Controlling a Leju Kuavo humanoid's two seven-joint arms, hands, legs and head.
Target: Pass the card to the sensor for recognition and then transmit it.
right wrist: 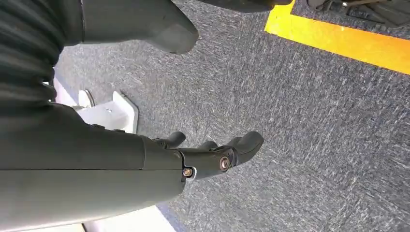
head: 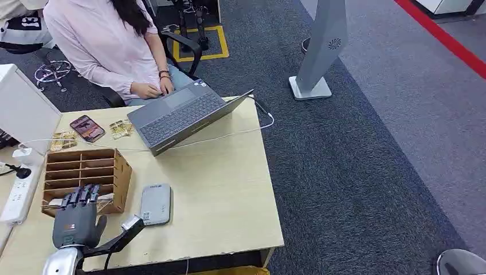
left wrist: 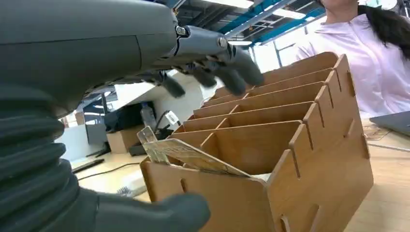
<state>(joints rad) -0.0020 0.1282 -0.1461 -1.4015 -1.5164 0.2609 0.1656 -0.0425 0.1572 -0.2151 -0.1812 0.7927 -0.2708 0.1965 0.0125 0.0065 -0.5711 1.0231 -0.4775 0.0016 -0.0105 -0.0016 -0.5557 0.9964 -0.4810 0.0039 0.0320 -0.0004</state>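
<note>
Left hand [head: 77, 215] hovers spread and empty over the rack [head: 112, 166] near the tabletop's front left corner. Its card [left wrist: 193, 155] leans in the nearest slot: thin, stiff, probably slick, best pinched by the upper edge. Right hand [right wrist: 212, 152] hangs loosely open, empty.

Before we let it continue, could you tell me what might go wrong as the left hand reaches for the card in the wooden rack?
1. The left hand hovers over the wooden rack, fingers open; closing could catch a divider and push the rack.
2. The card lies tilted in the front slot, so a pinch could slip.
3. The sensor sits close beside the rack and may be nudged.
</note>
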